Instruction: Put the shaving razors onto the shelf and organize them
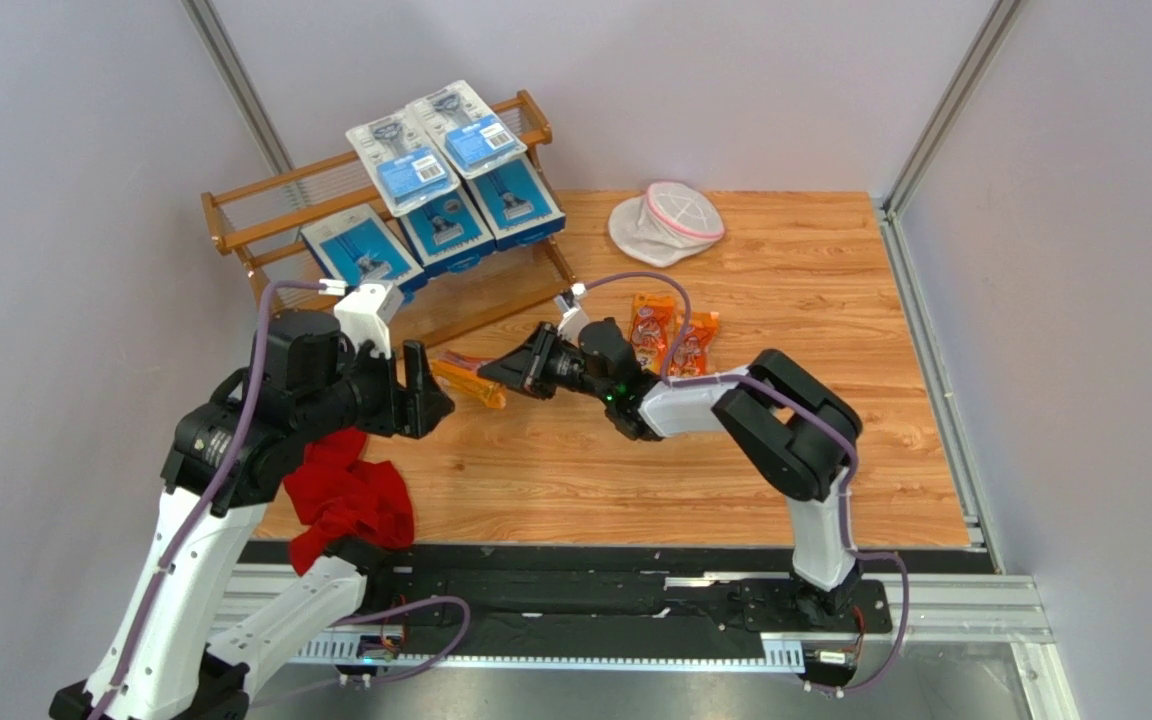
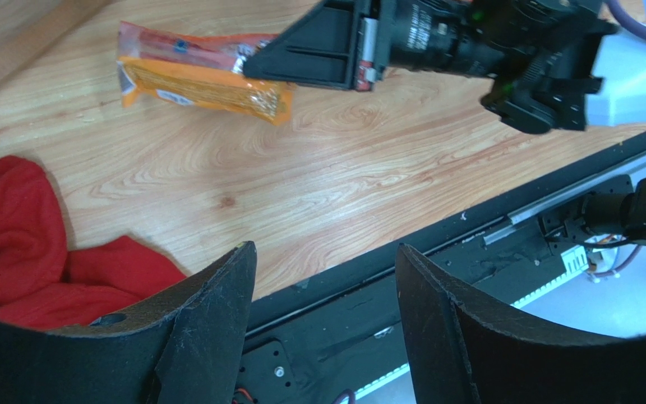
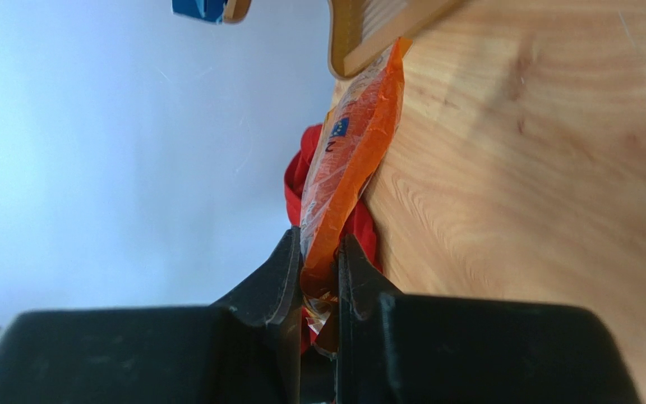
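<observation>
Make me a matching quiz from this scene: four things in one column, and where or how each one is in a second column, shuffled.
Column one:
1 right hand
2 left hand
3 red cloth
4 white pouch

Column two:
A right of the shelf, at the far edge
B shut on an orange bag
C open and empty
D bunched at the table's near edge

Pairs: 1-B, 2-C, 3-D, 4-A

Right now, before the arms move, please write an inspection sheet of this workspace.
Surface: wooden table, no damage seen.
Job's things: three blue razor boxes and two blister packs on the shelf; two loose orange bags on the table; held orange bag off the shelf.
Clutter: red cloth beside the left arm; white pouch near the far edge.
Grippers: right gripper shut on the held orange bag; left gripper open, empty.
Cables: purple cables along both arms.
Surroundings: grey walls; black mounting rail.
</observation>
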